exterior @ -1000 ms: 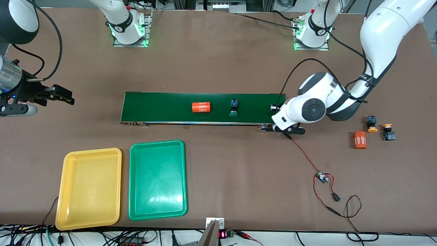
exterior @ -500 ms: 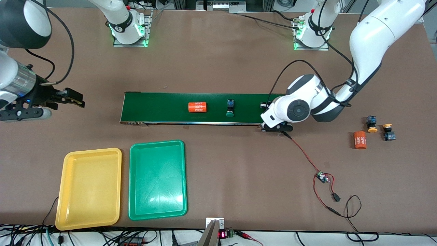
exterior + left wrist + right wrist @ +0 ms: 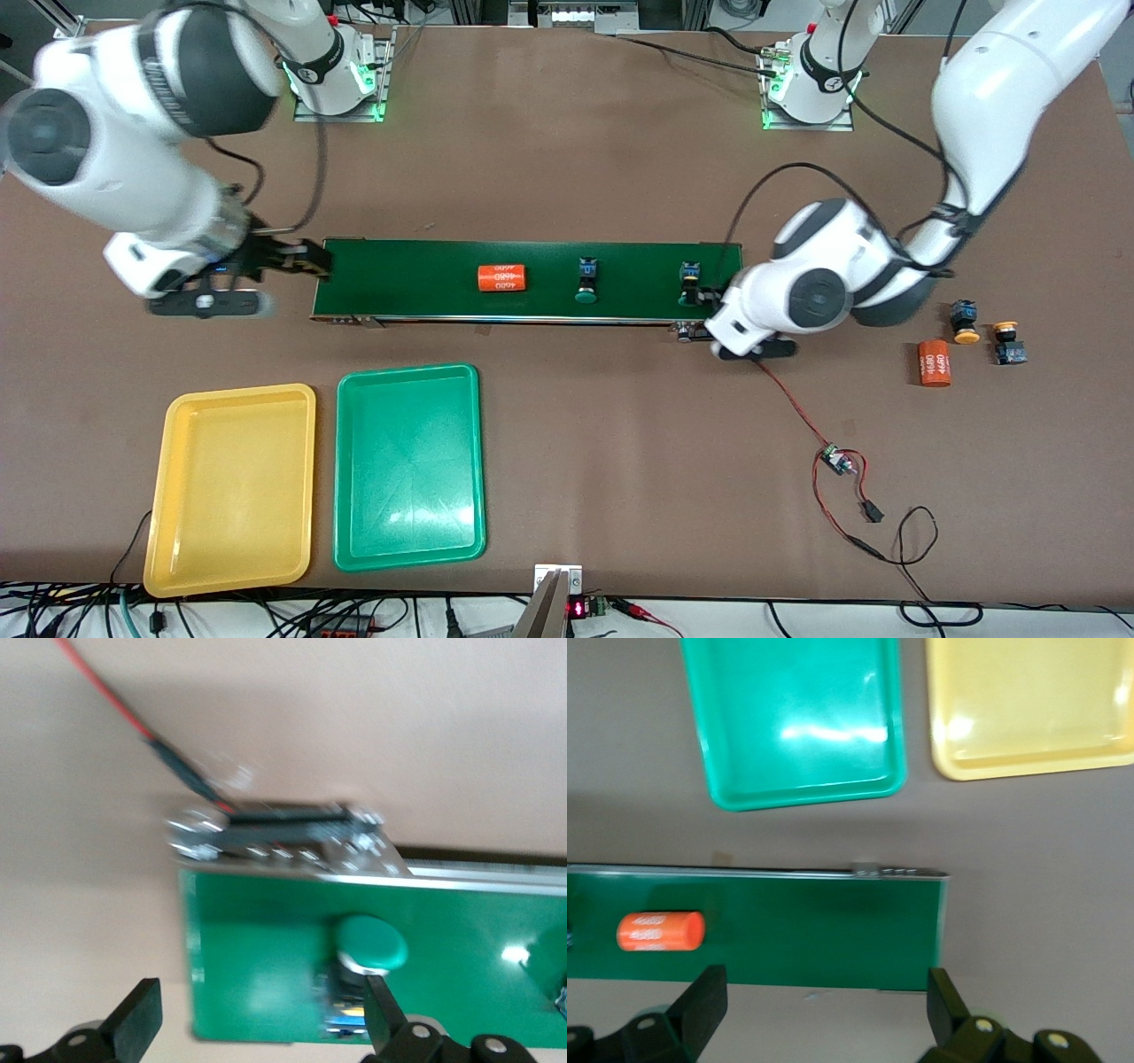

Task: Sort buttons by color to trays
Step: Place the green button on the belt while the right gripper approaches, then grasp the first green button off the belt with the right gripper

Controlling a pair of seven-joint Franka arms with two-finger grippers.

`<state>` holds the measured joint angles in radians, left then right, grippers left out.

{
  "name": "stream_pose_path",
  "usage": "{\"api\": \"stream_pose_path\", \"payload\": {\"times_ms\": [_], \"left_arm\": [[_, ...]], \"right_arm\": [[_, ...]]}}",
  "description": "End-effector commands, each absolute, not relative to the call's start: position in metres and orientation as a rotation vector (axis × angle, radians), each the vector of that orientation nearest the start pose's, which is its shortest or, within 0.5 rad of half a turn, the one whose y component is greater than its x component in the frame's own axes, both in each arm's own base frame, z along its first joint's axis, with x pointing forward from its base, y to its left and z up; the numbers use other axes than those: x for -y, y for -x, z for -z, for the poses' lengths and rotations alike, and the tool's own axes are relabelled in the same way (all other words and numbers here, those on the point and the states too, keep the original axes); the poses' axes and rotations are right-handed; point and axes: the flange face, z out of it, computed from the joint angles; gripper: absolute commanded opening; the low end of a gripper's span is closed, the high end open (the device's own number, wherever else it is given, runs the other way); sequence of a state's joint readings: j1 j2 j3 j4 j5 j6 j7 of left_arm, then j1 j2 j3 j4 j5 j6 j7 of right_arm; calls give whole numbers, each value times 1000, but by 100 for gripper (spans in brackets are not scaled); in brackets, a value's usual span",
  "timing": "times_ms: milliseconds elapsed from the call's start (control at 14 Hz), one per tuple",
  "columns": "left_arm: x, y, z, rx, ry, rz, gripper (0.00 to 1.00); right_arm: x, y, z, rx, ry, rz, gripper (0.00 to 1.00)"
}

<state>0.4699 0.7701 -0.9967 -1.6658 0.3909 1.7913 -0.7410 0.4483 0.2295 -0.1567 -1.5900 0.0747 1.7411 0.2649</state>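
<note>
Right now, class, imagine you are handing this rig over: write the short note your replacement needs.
Left end effector: open, over the left arm's end of the conveyor belt, a green button on the belt below one finger, not gripped.
Right end effector: open, holding nothing, at the belt's other end.
On the belt: that green button, a second green button, an orange cylinder.
On the table near the left arm's end: two yellow-orange buttons, another orange cylinder.
Yellow tray and green tray: nothing in them.
Done: nothing sorted. Left: all four buttons.
</note>
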Motion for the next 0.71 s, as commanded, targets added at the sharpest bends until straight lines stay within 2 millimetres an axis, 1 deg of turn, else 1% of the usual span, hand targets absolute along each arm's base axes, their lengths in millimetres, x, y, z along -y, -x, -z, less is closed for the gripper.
{"api": "stream_pose_path", "payload": {"times_ms": [0, 71, 143, 214, 286, 429, 571, 643], "left_arm": [[161, -632, -343, 169, 3117, -565, 100], [134, -642, -345, 148, 3118, -562, 100], [100, -650, -337, 128, 3097, -540, 100], [70, -655, -330, 94, 3072, -515, 100], [37, -660, -321, 81, 3021, -484, 100], [-8, -666, -308, -27, 2940, -441, 100], [-59, -671, -293, -92, 2967, -408, 100], [-82, -672, -280, -105, 2977, -383, 100]], "right_arm": [[-241, -590, -469, 64, 3133, -126, 100], [-257, -587, -459, 99, 3136, -134, 100], [-276, -581, -450, 138, 3137, -143, 100], [-295, -577, -442, 128, 3141, -128, 100], [-315, -573, -434, 77, 3143, -103, 100], [-350, -563, -410, 16, 3152, -90, 100], [-381, -551, -389, -57, 3163, -81, 100], [-396, -545, -379, -106, 3159, -60, 100]]}}
